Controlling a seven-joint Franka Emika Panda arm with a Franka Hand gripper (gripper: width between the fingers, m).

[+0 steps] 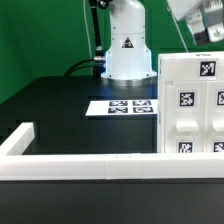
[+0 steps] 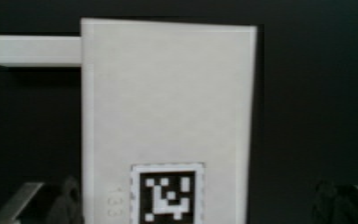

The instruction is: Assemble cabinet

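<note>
The cabinet [image 1: 190,100] is a large white box with tall panels and black-and-white tags. It stands at the exterior view's right, against the white rail. My gripper [image 1: 198,22] hangs just above its top, partly cut off by the frame edge. In the wrist view the cabinet [image 2: 167,110] fills the middle as a long white face with one tag near the gripper. My gripper [image 2: 206,198] is open, and its dark fingers [image 2: 55,198] show dimly on either side of the white face, not touching it.
A long low white L-shaped rail [image 1: 100,166] runs along the front and turns back at the exterior view's left. The marker board [image 1: 125,105] lies flat before the robot's base [image 1: 127,50]. A white bar [image 2: 34,48] juts out beside the cabinet's far end.
</note>
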